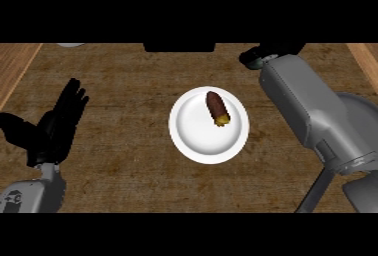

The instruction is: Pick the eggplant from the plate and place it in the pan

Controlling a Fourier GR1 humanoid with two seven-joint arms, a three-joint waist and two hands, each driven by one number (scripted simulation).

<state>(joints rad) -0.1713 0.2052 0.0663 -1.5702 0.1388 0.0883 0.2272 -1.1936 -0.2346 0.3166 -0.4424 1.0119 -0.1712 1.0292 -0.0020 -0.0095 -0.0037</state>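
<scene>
A dark brown eggplant (pixel 217 109) with a yellowish stem end lies on the upper right part of a white plate (pixel 201 142) in the middle of the counter. My left hand (pixel 53 131) rests open at the left, fingers straight and pointing up, well apart from the plate. My right forearm runs up the right side, past the plate. Only a bit of the right hand (pixel 272 51) shows at the top edge, beyond the plate's far right. A dark shape (pixel 179 47) at the top centre is mostly cut off.
A pale round object (pixel 70 45) peeks in at the top left. Lighter wooden strips (pixel 16 65) border the counter at the left and right sides. Brown counter surface surrounds the plate on all sides.
</scene>
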